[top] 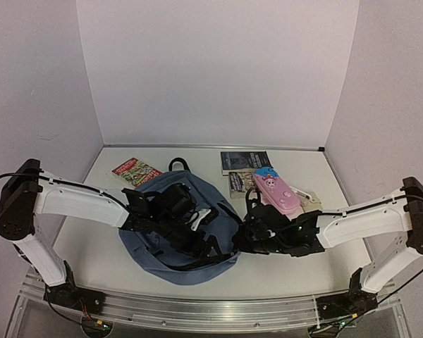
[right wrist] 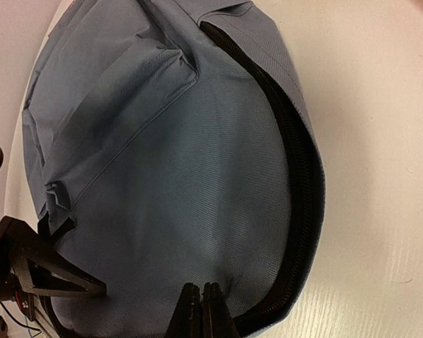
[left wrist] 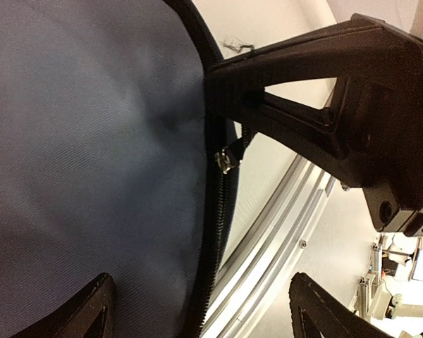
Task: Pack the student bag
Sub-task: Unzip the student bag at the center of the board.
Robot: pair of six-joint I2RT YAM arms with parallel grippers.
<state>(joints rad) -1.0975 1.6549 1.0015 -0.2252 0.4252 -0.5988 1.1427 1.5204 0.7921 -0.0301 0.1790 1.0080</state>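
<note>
Slate-blue fabric marks the student bag (top: 151, 248), which lies flat on the white table (top: 303, 271), a little left of centre. Its rounded near edge stops short of the aluminium rail (top: 197, 310) along the front. A black zip track (right wrist: 296, 176) curves round the bag's right rim, with a small metal pull (left wrist: 225, 162) hanging at the edge.

The right gripper (right wrist: 201, 292) meets that rim from the right. Its fingers are pressed tight together on the cloth just inside the zip, and the fabric puckers slightly toward them. Whether a fold is caught between them cannot be told. The left gripper (left wrist: 204, 313) hangs over the same near-right edge with its fingers spread wide and nothing between them, one over blue cloth and the other out over the rail.

Bare tabletop shows as a strip left of the bag, between bag and rail, and as a wider patch under the right arm. Behind the bag, a red booklet (top: 136, 171) lies just beside its far left edge. Dark books (top: 245, 162) and a pink pencil case (top: 276, 190) crowd the far right, the case close to the bag's right shoulder.
</note>
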